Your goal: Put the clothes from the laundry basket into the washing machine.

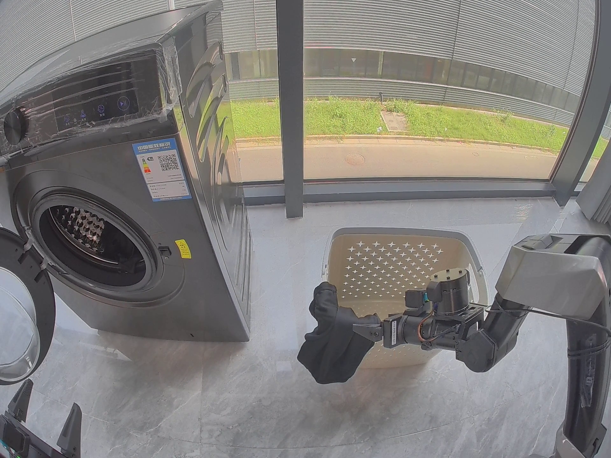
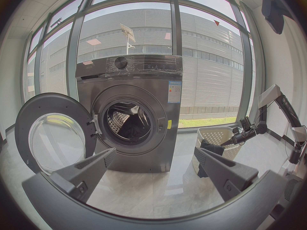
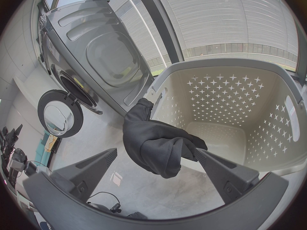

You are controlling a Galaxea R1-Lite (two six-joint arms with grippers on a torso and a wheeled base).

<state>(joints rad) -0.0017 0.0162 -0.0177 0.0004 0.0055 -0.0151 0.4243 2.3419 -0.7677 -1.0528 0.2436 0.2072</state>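
- Head view: washing machine (image 1: 127, 224) on the floor (image 1: 223, 402) at the left, round door (image 1: 25, 313) standing wide open toward the left edge.
- To the right of the machine and apart from it, a cream laundry basket (image 1: 394, 231) with a grey rim, upright on the floor before the window.
- Dark garment (image 1: 334, 345) slung over the basket's near-left corner, most of it hanging down outside the wall.
- Right tool (image 1: 364, 333) reaching in from the right across the basket's near side, tip against the garment, fingers partly hidden by the cloth from this angle.
- Left tool (image 1: 48, 405) low in the near-left corner, fingers spread with nothing between them, well apart from the basket.
- Left wrist view: left tool (image 2: 154, 150) spread wide and gripping nothing, facing the front of the washing machine (image 2: 128, 80).
- Door (image 2: 54, 131) open to one side of the drum mouth, and a dark heap (image 2: 131, 130) of cloth lying inside the drum.
- Just beside the machine, the laundry basket (image 2: 220, 134) with the dark garment (image 2: 211, 149) draped over the corner nearest the machine, and the right tool (image 2: 227, 141) touching it from the basket's side.
- Right wrist view: right tool (image 3: 154, 152) spread apart, no clamp on the cloth.
- Dark garment (image 3: 150, 144) bunched in front of the spread fingers, one fold resting on a fingertip (image 3: 200, 155), upper end up at the basket rim beside the handle slot.
- Laundry basket (image 3: 224, 90) just behind the garment, walls punched with star-shaped holes.
- Washing machine (image 3: 105, 58) farther off, its door (image 3: 59, 117) open.
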